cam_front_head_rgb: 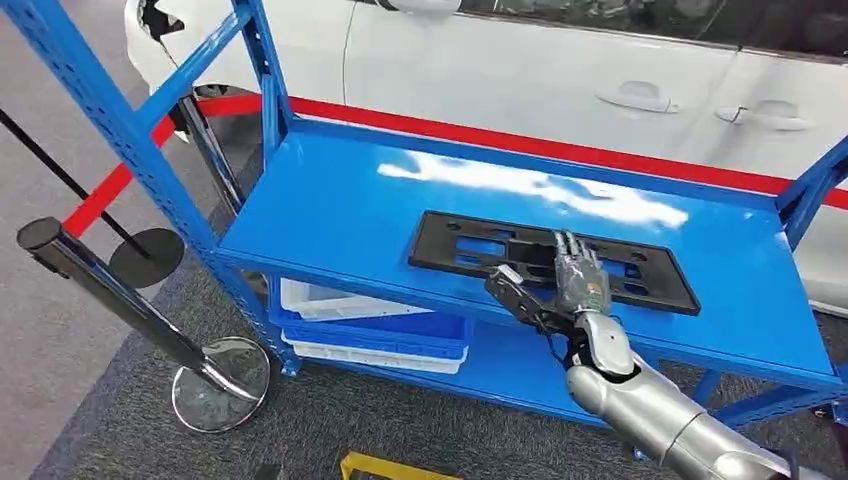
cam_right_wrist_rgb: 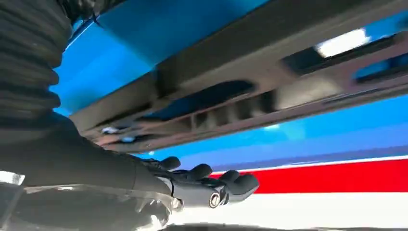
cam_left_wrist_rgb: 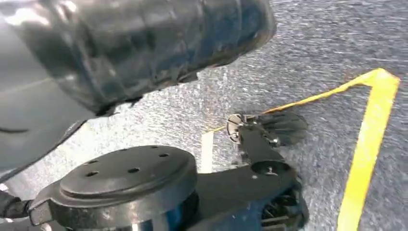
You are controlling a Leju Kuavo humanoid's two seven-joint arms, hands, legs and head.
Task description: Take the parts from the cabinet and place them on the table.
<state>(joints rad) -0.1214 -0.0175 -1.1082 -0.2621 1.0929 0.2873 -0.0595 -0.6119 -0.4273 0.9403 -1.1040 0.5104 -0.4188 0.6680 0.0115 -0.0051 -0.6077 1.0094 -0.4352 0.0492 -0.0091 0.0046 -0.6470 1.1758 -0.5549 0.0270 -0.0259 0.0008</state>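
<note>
**Desk:** Where's the part right now?

**Me:** From my head feed, the black plate lies flat on the top shelf of the blue rack, long and slotted, stretching from about the shelf's centre toward three o'clock. Its near edge runs close to the shelf's front lip. In the right wrist feed the same plate shows as a dark ribbed bar against the blue.

**Desk:** And the right hand?

**Me:** My right hand comes in from five o'clock and is over the plate's near edge, fingers stretched straight out above it toward twelve, thumb set off at the nine o'clock side by the front edge. It looks spread, held just above the part. The thumb isn't hooked under the edge. In the wrist feed the right hand's fingertips are extended and apart.

**Desk:** Left hand?

**Me:** I can't tell. The left wrist feed points at grey carpet with yellow tape, and nothing there shows me how the fingers lie.

**Desk:** Anything else nearby?

**Me:** White trays on the lower shelf around seven o'clock of the plate, a chrome stanchion at nine, and a white car behind the rack at twelve.
</note>
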